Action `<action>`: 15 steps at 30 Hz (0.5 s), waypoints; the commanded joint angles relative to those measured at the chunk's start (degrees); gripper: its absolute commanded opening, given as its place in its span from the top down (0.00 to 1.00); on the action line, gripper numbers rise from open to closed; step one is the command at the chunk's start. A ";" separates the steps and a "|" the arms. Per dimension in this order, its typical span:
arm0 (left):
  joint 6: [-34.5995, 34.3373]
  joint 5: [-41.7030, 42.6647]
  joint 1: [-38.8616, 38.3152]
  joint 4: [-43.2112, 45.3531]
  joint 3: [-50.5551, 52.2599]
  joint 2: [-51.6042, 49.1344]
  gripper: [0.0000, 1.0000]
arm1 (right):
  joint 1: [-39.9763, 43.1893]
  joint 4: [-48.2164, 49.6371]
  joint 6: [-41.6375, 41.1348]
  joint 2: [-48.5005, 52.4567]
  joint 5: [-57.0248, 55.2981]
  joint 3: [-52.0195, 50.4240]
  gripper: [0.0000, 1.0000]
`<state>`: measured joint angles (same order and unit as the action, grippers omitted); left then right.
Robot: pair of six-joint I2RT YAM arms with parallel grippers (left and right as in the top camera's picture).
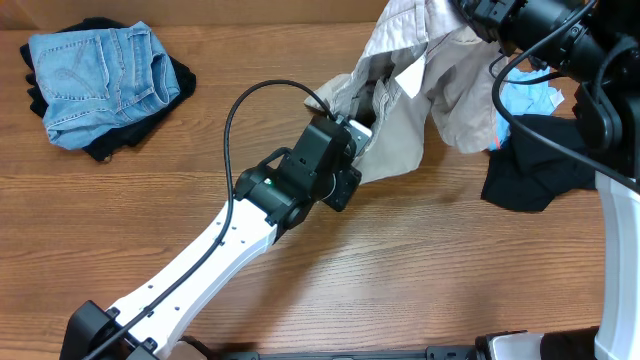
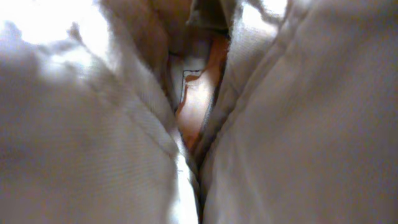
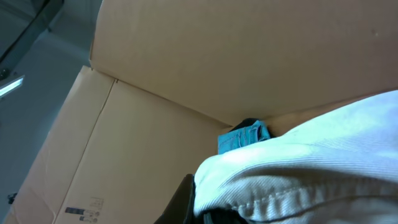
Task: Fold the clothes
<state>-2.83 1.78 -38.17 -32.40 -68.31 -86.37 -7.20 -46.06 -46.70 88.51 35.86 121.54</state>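
The cream-beige trousers (image 1: 440,90) hang from the back right down to the table's middle. My right gripper (image 1: 468,14) is raised at the back and shut on their upper edge; the right wrist view shows the ribbed beige cloth (image 3: 323,143) against a black finger (image 3: 185,200). My left gripper (image 1: 358,136) is buried in the lower end of the trousers. Beige folds (image 2: 298,124) fill the left wrist view and pinch to a crease at the jaws, whose fingers are hidden. A folded blue denim piece (image 1: 100,80) lies on black cloth (image 1: 110,148) at the back left.
A black garment (image 1: 530,170) and a light-blue tee (image 1: 525,100) lie in a heap at the right, under my right arm. A cardboard wall (image 3: 249,50) stands behind the table. The denim pile also shows in the right wrist view (image 3: 244,138).
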 commanded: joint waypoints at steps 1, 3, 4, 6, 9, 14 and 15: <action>0.07 2.16 -1.01 -3.28 -6.51 6.01 0.96 | 0.92 0.35 2.73 -2.08 -4.87 2.36 0.96; 0.15 2.16 -4.39 -5.66 -11.45 9.14 0.96 | 3.56 -2.82 5.11 -2.54 -7.21 2.36 0.96; 0.24 1.46 -6.49 -6.38 -13.20 9.66 0.96 | 5.03 -4.22 5.92 -2.71 -7.43 2.36 0.96; 0.00 -2.32 -11.04 -7.85 -16.46 9.90 0.96 | 8.00 -6.93 8.09 -3.23 -7.93 2.36 0.96; -1.53 -7.72 -18.16 -8.61 -20.09 9.88 0.96 | 13.70 -11.19 12.55 -4.92 -11.30 2.36 0.96; -6.78 -9.99 -24.09 -6.60 -20.70 9.88 0.96 | 22.93 -13.20 14.38 -7.19 -12.68 2.36 0.96; -7.98 -9.38 -25.05 -4.98 -20.70 9.81 0.96 | 24.41 -13.40 14.40 -7.41 -12.68 2.36 0.96</action>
<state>-5.93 -5.39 -61.14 -40.64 -86.76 -77.30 13.37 -59.88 -34.26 83.22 25.10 121.82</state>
